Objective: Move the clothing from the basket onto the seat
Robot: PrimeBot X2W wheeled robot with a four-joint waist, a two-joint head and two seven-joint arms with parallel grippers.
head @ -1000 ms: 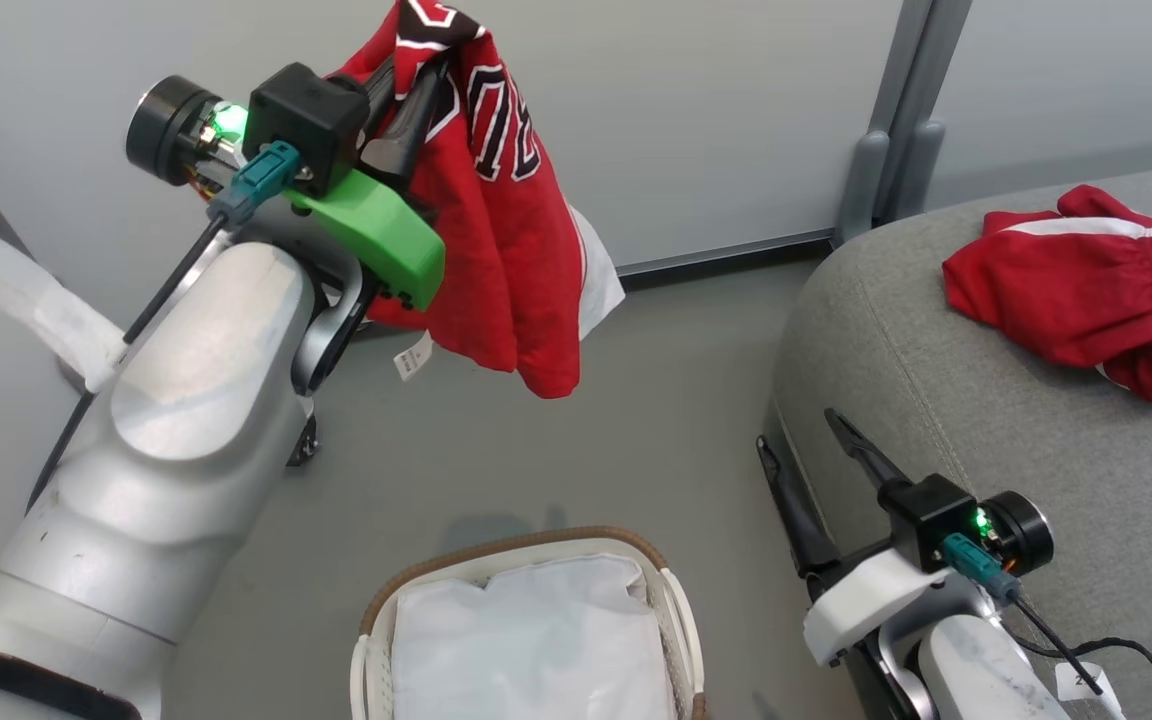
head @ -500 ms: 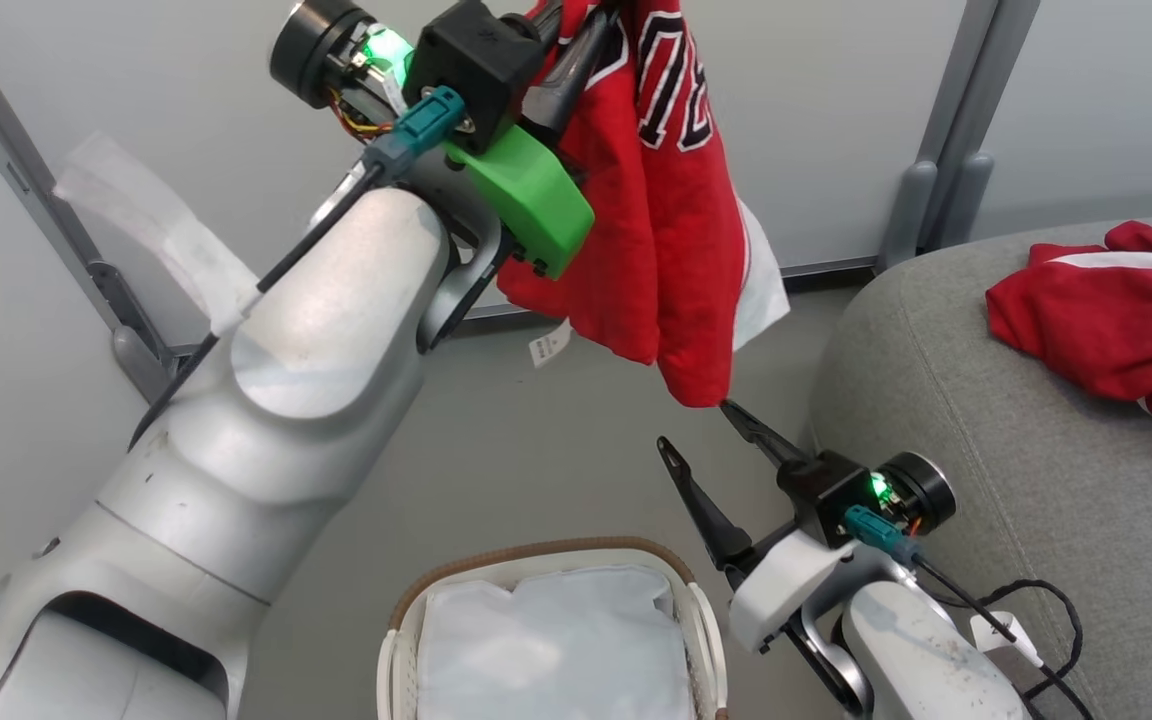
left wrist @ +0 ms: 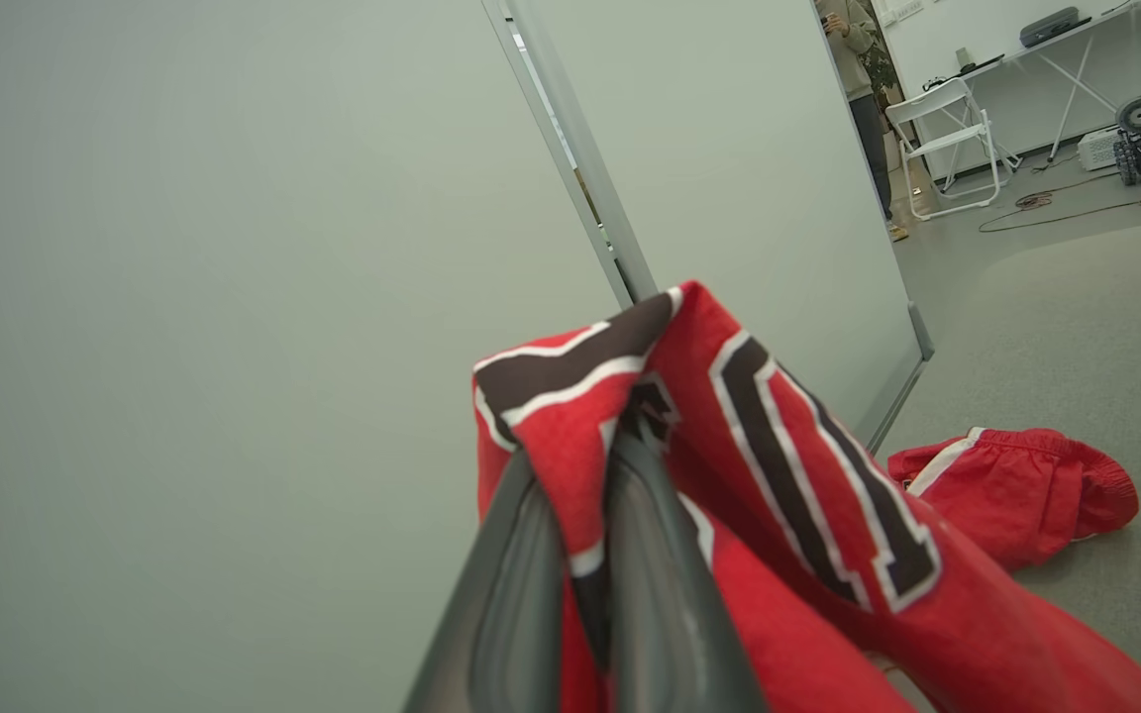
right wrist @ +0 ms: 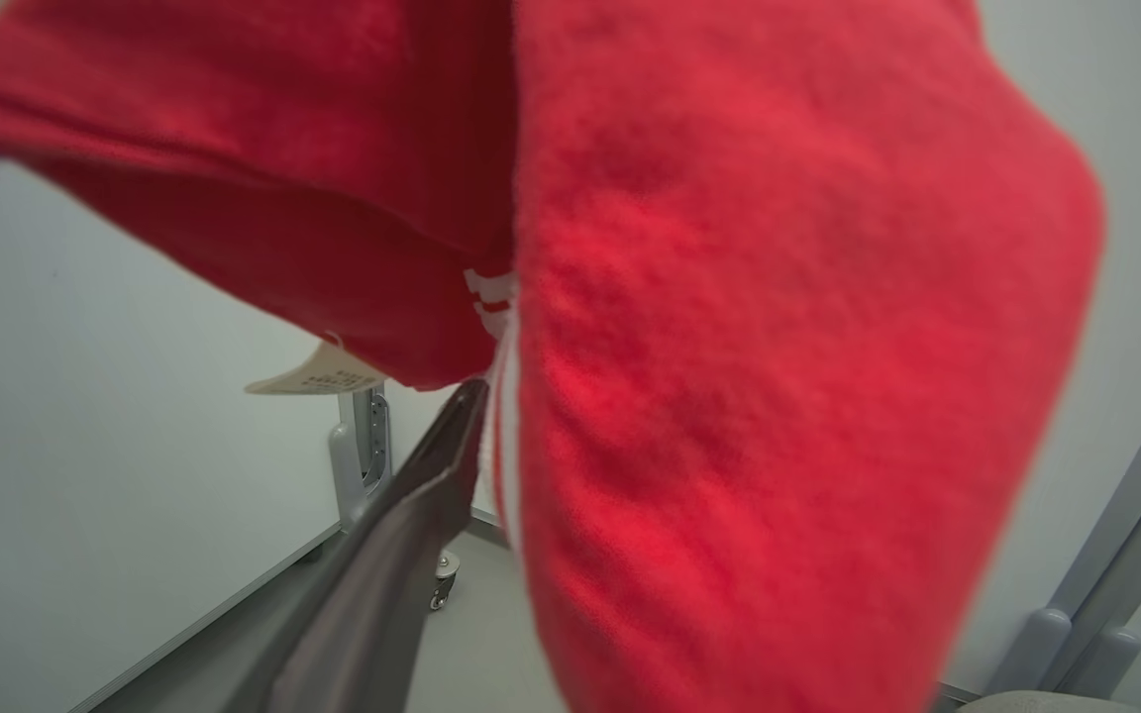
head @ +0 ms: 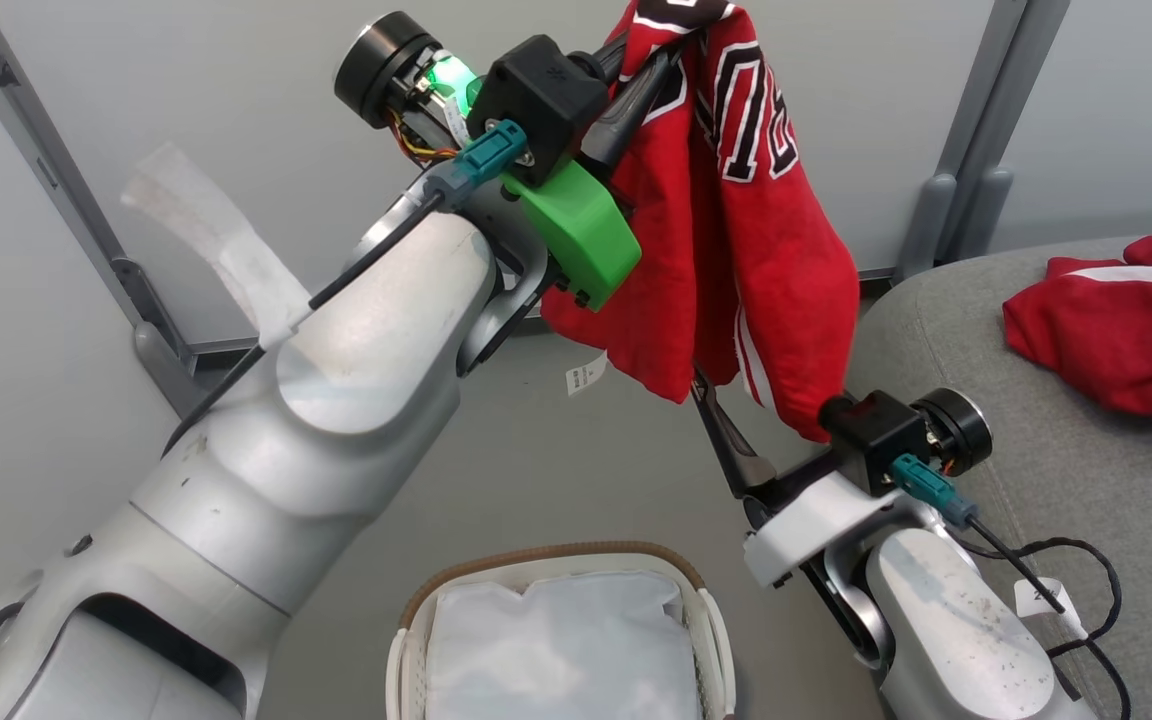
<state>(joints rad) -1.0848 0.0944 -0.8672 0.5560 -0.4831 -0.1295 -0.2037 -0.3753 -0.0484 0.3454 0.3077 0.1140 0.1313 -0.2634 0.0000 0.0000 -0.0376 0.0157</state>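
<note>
Two dark fingers (left wrist: 511, 594) of the left gripper (left wrist: 620, 446) are pressed together on a bunched top edge of the jersey (head: 776, 260), red cloth pinched between them and spilling over both sides. From that pinch the jersey hangs straight down, long axis upright, its lower hem level with the right gripper (head: 751, 405) beneath. One right finger (right wrist: 402, 535) stands well off the middle of the right wrist view, so I judge those jaws apart, though the second finger is hidden behind cloth and I cannot tell whether either touches the hem. Rightward of and lower than the left jaws lies the seat (head: 1016, 480), just beside the right gripper, which is the nearer arm; the plainer red piece (head: 1116, 350) already rests on it. Below both jaws the basket (head: 556, 552) holds just its white liner (head: 556, 650). The jersey's top is cut off in the head view
</note>
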